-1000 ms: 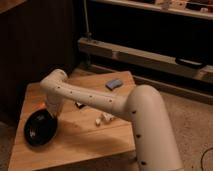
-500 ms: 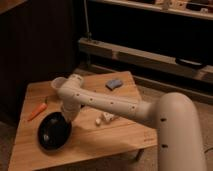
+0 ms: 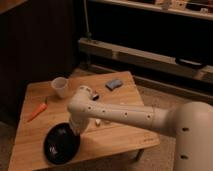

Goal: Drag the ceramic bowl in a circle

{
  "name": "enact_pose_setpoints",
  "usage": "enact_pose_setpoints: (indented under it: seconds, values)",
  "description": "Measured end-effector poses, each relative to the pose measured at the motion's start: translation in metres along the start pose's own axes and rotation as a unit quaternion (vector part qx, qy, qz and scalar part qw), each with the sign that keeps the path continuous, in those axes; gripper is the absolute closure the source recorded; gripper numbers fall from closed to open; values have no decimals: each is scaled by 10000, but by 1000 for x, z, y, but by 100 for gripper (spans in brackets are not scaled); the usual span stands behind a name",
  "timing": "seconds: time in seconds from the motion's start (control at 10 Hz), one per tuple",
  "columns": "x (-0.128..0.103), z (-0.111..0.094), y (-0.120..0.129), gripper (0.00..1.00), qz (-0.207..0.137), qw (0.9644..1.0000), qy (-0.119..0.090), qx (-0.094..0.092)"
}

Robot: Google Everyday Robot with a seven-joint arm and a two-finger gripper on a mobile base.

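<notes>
Change since the earlier frames: the ceramic bowl (image 3: 59, 146) has moved away from the carrot (image 3: 37, 112) toward the table's (image 3: 125, 142) front edge, and the arm (image 3: 120, 114) has swung with it, uncovering the cup (image 3: 60, 86). Item, task object: we list the bowl as a glossy black dish, held tilted at the front-left of the table, its near rim close to the edge. Item, gripper (image 3: 75, 131): low at the bowl's right rim, tucked under the bend of the arm. Its fingers are closed tight, and we judge them pinched on that rim, though the arm hides the contact itself. Item, bystanders: the carrot lies left of the bowl and apart from it, the cup stands behind, a blue-grey block (image 3: 114, 83) sits at the far side, and small white pieces (image 3: 100, 121) lie just right of the arm. Item, hazards: we judge the chief risk to be the front edge, since an arc bulging further forward could carry the bowl past it and tip it. A thin pinch on glazed ware could slip and leave the bowl behind. A wide leftward sweep could shove the carrot.
</notes>
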Motion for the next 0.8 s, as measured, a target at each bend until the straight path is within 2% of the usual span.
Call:
enact_pose_setpoints:
  seconds: [0.1, 0.3, 0.6, 0.8]
  values:
    - [3, 7, 16, 100, -188, 9998, 70, -60]
    - [-10, 19, 51, 100, -668, 9974, 177, -181]
    - [-57, 32, 92, 100, -1173, 9924, 200, -327]
    - [-95, 32, 110, 100, -1408, 9891, 106, -418]
